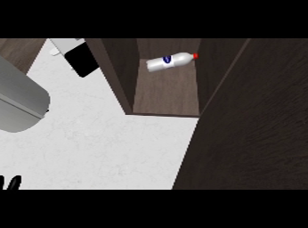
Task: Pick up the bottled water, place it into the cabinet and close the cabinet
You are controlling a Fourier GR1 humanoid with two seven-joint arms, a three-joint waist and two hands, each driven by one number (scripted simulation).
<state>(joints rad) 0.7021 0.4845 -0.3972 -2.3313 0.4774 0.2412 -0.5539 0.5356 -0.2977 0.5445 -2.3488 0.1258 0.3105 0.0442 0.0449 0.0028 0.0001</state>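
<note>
the bottled water (pixel 172 62) is being seen lying on its side inside the cabinet (pixel 166 95), whose open door (pixel 261 120) may be swung against it, while the left hand (pixel 6 183) is resting with fingertips apparently straight.

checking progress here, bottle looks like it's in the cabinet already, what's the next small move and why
Probably swing the cabinet door shut. The bottled water already lies on its side inside the cabinet, free of any hand, and the door stands open. Only left hand fingertips show, at the lower edge; the right hand is out of view.
</note>
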